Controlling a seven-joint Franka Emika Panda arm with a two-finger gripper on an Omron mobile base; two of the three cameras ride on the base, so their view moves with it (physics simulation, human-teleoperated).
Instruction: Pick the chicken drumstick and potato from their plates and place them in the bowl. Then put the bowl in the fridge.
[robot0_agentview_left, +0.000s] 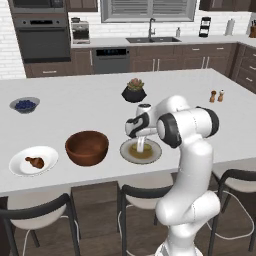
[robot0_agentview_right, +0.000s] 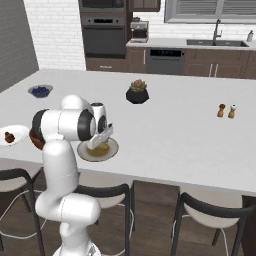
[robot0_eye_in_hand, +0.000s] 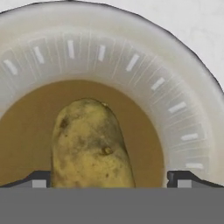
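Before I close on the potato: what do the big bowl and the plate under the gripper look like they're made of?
The bowl looks like wood: matte reddish-brown, no shine. The grey-rimmed plate looks like glazed ceramic, judging by its smooth pale rim with painted ticks and tan-olive centre, though the render leaves that open. The potato has rough, speckled yellowish skin.

The potato (robot0_eye_in_hand: 89, 144) was mottled yellowish-tan with dark specks. Its plate (robot0_eye_in_hand: 175, 105) had a pale grey rim with white dashes and a tan-olive centre. The bowl (robot0_agentview_left: 87, 147) was reddish-brown; the counter (robot0_agentview_left: 75, 107) white.
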